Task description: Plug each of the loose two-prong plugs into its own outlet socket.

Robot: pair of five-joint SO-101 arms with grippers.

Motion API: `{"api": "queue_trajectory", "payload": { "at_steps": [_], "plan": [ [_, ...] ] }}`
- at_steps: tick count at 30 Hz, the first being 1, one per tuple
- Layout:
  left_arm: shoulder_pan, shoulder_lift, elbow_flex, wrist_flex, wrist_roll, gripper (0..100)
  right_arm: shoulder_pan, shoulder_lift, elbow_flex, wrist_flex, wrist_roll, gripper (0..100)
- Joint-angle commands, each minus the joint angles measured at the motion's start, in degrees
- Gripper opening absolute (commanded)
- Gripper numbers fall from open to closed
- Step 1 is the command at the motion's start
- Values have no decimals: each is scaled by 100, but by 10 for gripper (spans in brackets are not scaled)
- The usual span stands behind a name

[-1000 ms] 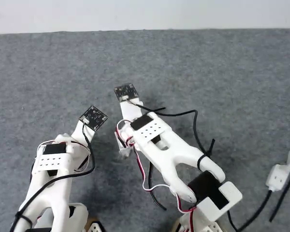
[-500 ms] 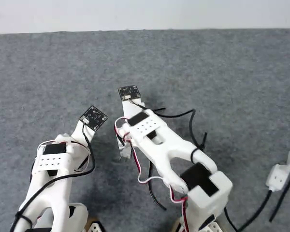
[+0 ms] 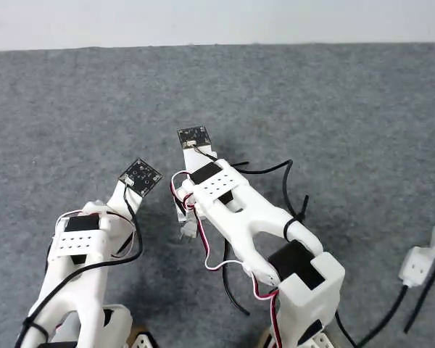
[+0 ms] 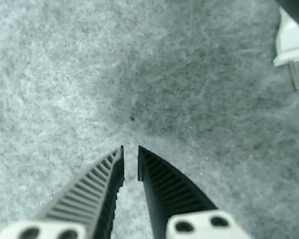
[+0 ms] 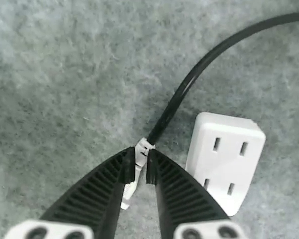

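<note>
My right gripper (image 5: 139,157) is starting to open over a small white two-prong plug (image 5: 136,158) just where its black cable (image 5: 199,74) leaves it. A white outlet block (image 5: 224,162) with two pairs of slots lies on the grey carpet right beside that plug. My left gripper (image 4: 130,149) hovers low over bare carpet, its jaws shut with nothing between them. A white plug (image 4: 291,42) with a metal prong lies off to its side. In the high view a white piece (image 3: 188,228) peeks out under the right arm (image 3: 225,199), beside the left arm (image 3: 83,243).
More white connector pieces (image 3: 420,264) with black cables (image 3: 391,312) lie at the right edge of the carpet. A loose black cable (image 3: 235,301) trails near the arms' bases. The far carpet (image 3: 312,94) ends at a pale wall.
The right arm's wrist has shifted slightly to the right and its elbow has swung left and slightly away from the near edge. The left arm has kept still.
</note>
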Motion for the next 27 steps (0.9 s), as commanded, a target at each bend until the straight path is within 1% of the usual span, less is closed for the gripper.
{"api": "queue_trajectory", "payload": {
  "at_steps": [1, 6, 9, 17, 22, 23, 27],
  "plan": [
    [-26, -149, -75, -79, -70, 45, 48, 31, -229, 92, -79, 60],
    [-26, -149, -75, -79, -70, 45, -180, 40, -246, 40, -97, 62],
    [-26, -149, -75, -79, -70, 45, -224, 154, -448, 101, -343, 62],
    [-26, -149, -75, -79, -79, 45, -224, 998, -1486, 1051, -404, 63],
    [-26, -149, -75, -70, -79, 45, -259, 1156, -1688, 1270, -387, 64],
    [-26, -149, -75, -70, -79, 45, -268, 1156, -1688, 1270, -387, 69],
    [-26, -149, -75, -70, -79, 45, -321, 1156, -1697, 1393, -387, 142]
  ]
}}
